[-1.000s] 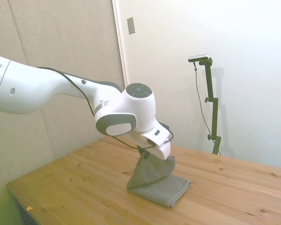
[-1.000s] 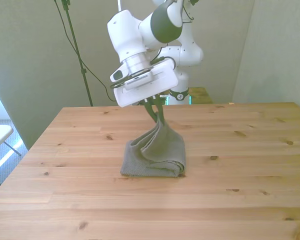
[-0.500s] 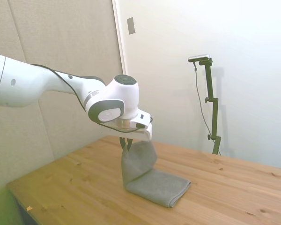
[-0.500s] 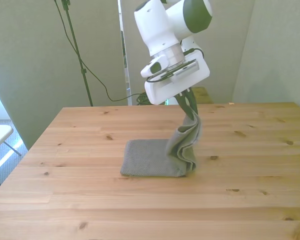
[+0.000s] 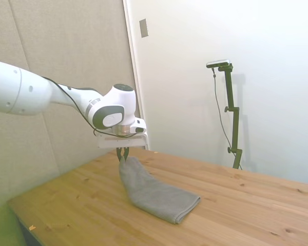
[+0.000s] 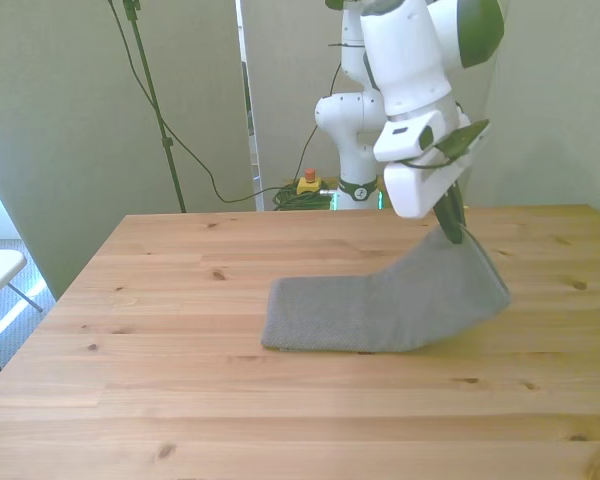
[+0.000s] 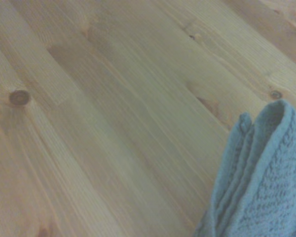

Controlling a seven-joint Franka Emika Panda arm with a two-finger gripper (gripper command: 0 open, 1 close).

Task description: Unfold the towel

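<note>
The towel (image 6: 380,308) lay on the table (image 6: 180,400), most of it flat on the wood, with one end lifted off the surface and drawn up to a narrow tip. From that tip the cloth sloped down and away from the gripper (image 6: 450,228) toward the front view's left, where the flat part ended in a straight edge. In the side view the towel (image 5: 154,192) ran from the raised tip just under the gripper (image 5: 122,157) down along the planks to a thicker, rounded far edge resting on the table (image 5: 246,215).

The gripper's dark fingers were pressed together on the lifted tip of the towel, pinching the cloth between them, and they pointed down at the table from a short way above it. The white arm (image 5: 31,97) held the gripper over the side of the table toward the front view's right.

In the wrist view, the bunched grey cloth of the towel (image 7: 259,182) showed several layered edges hanging close below the camera, slightly blurred, with bare planks and a dark knot (image 7: 19,97) in the wood beyond it.
</note>
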